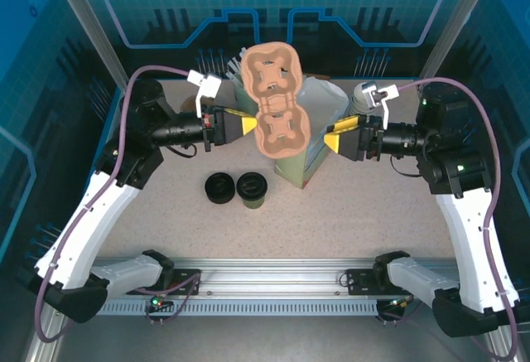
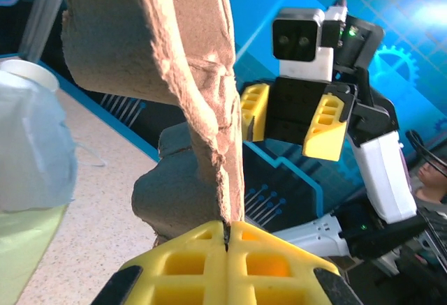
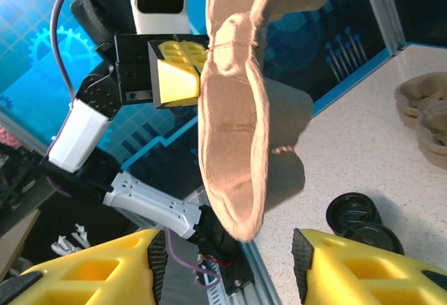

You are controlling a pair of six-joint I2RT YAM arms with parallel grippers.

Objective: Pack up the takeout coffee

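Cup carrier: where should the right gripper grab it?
Probably its thin right-hand rim, approached level from the right. The cup carrier stands on edge, the left gripper pinches the opposite rim, and that free edge lines up with the open right gripper.

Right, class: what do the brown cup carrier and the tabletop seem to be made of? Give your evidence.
The cup carrier looks like moulded paper pulp: matte brown, rough, fibrous, ragged-edged. The tabletop is smooth beige with fine dark speckles, perhaps stone-look laminate or composite; the look leaves it open.
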